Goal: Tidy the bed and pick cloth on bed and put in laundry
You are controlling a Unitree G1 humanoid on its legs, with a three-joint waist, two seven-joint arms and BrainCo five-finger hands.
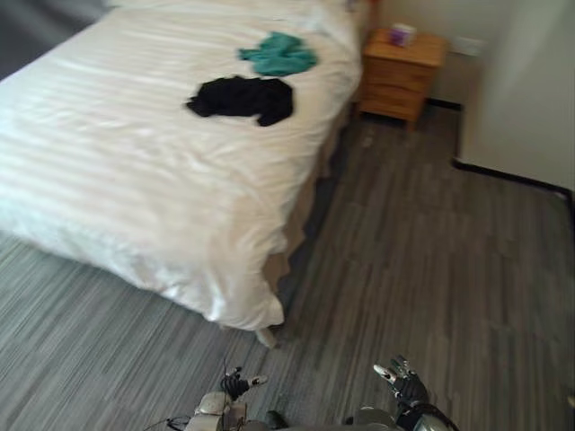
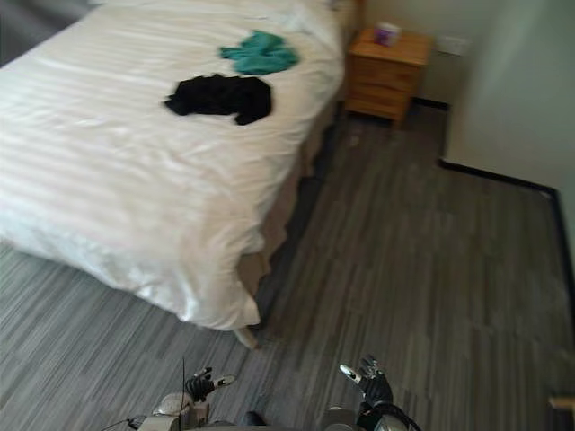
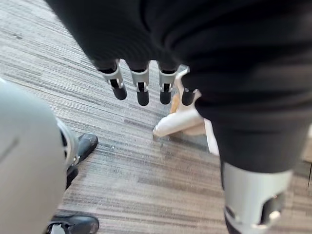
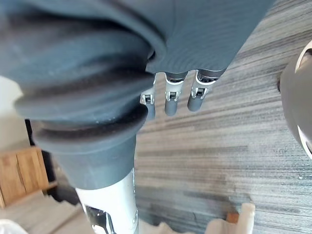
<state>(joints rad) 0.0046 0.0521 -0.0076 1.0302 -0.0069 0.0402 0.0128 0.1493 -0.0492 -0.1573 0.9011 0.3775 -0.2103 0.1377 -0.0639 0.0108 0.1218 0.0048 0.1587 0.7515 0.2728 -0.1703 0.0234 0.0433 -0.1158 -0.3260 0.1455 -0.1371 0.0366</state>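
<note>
The left hand (image 1: pixel 235 384) and right hand (image 1: pixel 406 384) are empty, fingers (image 3: pixel 142 90) loosely straight. Well ahead of the fingers, a black cloth (image 1: pixel 243 97) and a teal cloth (image 1: pixel 278 54) lie on the bed (image 1: pixel 117 180). Both look light and limp, so a bunched fold near the middle is probably the best place to pinch.

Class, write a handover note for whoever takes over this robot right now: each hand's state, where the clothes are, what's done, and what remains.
Hands: the left hand and the right hand are both open, hold nothing, and hang low over the floor.
Things: the black cloth and the teal cloth lie on the bed, the teal one farther from the robot.
Done: nothing picked up yet.
Left: approach the bed, pick up both cloths, take them to the laundry, and tidy the bed.
</note>
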